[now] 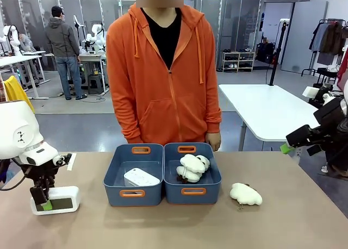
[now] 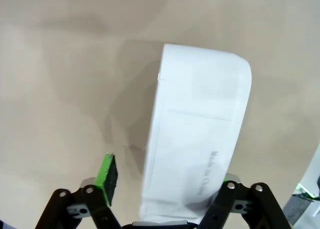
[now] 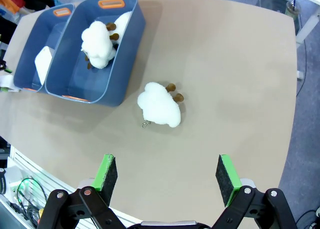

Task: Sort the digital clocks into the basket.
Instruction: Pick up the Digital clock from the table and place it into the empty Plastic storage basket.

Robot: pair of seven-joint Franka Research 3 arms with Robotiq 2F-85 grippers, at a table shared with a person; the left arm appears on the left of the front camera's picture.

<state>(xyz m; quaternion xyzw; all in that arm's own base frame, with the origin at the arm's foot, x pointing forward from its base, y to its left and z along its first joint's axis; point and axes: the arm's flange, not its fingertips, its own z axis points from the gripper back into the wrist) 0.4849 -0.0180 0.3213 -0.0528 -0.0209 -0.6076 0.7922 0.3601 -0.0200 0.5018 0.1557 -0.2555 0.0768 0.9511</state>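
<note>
1. Looking across the desk (image 1: pixel 283 227) from the front, the left gripper (image 1: pixel 41 201) is down at a white clock (image 1: pixel 56 200) that sits near the desk's left edge, its grey face toward the camera. A second clock (image 1: pixel 141 178) lies flat in the left blue basket (image 1: pixel 133 193) at the middle of the desk. The right basket (image 1: pixel 192 191), touching it, holds plush toys (image 1: pixel 191 167), and one more plush toy (image 1: pixel 245 194) lies on the desk just right of the baskets. A person in an orange hoodie (image 1: pixel 163 80) stands at the far edge. The right gripper (image 1: pixel 291 145) hangs above the right edge.

2. In the left wrist view, the clock's white back (image 2: pixel 200 134) runs between the spread fingers. One green pad (image 2: pixel 107 174) stands apart from it; the other is hidden behind the casing, so the jaws look unclenched, not yet gripping.

3. In the right wrist view, the right gripper (image 3: pixel 167 176) is released, holding nothing, high above the loose plush toy (image 3: pixel 160 104).

4. My judgement: the grasp of the clock on the desk is in hand. Next comes closing on it, lifting, and carrying it right to the basket with the other clock.
</note>
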